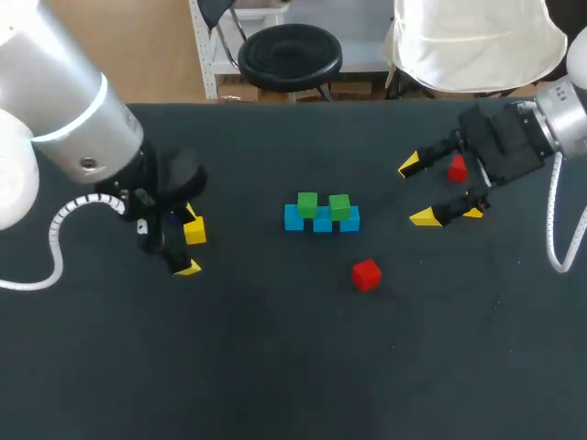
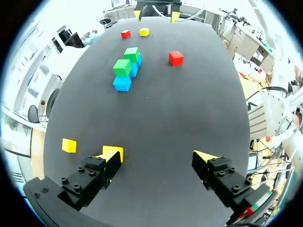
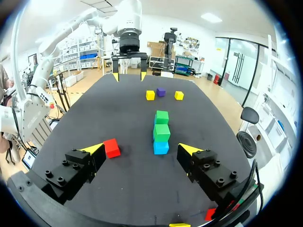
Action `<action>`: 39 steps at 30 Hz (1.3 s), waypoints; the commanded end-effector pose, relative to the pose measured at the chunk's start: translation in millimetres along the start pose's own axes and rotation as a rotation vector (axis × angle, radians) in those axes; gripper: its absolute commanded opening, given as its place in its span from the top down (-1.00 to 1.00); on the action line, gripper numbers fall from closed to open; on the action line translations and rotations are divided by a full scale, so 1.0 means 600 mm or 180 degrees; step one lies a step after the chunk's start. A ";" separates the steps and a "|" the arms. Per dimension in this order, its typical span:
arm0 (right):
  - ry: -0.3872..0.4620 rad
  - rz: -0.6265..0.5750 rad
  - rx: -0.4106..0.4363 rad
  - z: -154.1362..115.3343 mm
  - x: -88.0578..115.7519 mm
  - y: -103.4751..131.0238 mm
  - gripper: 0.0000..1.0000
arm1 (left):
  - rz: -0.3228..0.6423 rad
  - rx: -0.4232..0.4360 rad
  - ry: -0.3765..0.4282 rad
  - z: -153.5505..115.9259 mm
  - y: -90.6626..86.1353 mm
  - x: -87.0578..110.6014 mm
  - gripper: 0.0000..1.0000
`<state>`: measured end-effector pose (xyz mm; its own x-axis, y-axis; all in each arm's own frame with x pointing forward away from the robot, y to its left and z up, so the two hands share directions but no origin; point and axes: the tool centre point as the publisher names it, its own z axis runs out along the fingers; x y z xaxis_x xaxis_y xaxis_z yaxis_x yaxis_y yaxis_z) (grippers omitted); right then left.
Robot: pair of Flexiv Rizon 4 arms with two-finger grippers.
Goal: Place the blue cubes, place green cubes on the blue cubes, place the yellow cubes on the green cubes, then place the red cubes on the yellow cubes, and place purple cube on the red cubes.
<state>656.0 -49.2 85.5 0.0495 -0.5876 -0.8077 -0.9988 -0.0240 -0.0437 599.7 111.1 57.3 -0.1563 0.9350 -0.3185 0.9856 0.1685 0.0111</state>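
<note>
Head view high, looking down, wrist views low, facing each other, all sharing blue cubes (image 1: 321, 221)

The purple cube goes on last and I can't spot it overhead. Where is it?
In the right wrist view, the purple cube sits on the robot's left, between two yellow cubes, close to the left hand.

Hidden, clipped —
Head view: the left gripper (image 1: 189, 239) covers the purple cube (image 3: 161, 92); the right wrist view's rim clips a yellow cube (image 3: 179, 225).

A robotics lab: left arm (image 1: 64, 119) and right arm (image 1: 570, 115) flank a black table (image 1: 275, 376) holding coloured cubes (image 1: 366, 274).
</note>
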 end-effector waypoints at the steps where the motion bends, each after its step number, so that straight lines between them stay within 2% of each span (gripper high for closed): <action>1: -0.0005 -0.0003 0.0000 0.001 0.001 -0.001 -1.00 | -0.0026 0.0079 0.0053 0.024 0.027 -0.016 -1.00; 8: -0.0005 -0.0003 0.0000 0.001 0.001 -0.001 -1.00 | 0.0024 0.0080 0.0142 0.038 0.056 -0.036 -1.00; 14: -0.0005 -0.0003 0.0000 0.001 0.001 -0.001 -1.00 | 0.0090 0.0073 0.0264 0.052 0.063 -0.038 -1.00; 24: -0.0005 -0.0003 0.0000 0.001 0.001 -0.001 -1.00 | -0.0070 0.0023 0.0341 0.055 0.077 0.009 -1.00; 30: -0.0005 -0.0003 0.0000 0.001 0.001 -0.001 -1.00 | -0.0139 0.0021 0.0378 0.059 0.072 0.023 -1.00; 31: -0.0005 -0.0003 0.0000 0.001 0.001 -0.001 -1.00 | -0.0135 0.0022 0.0390 0.060 0.071 0.023 -0.28; 32: -0.0005 -0.0003 0.0000 0.001 0.001 -0.001 -1.00 | -0.0135 0.0027 0.0392 0.061 0.069 0.024 0.25; 33: -0.0005 -0.0003 0.0000 0.001 0.001 -0.001 -1.00 | -0.0140 0.0040 0.0412 0.063 0.067 0.025 0.54; 37: -0.0005 -0.0003 0.0000 0.001 0.001 -0.001 -1.00 | -0.0144 0.0078 0.0447 0.071 0.060 0.027 0.96; 39: -0.0005 -0.0003 0.0000 0.001 0.001 -0.001 -1.00 | -0.0152 0.0059 0.0447 0.071 0.056 0.028 1.00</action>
<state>656.0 -49.2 85.5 0.0495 -0.5876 -0.8077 -0.9988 -0.0240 -0.0437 634.6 120.4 13.0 -0.2085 0.9605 -0.1842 0.9779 0.2077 -0.0235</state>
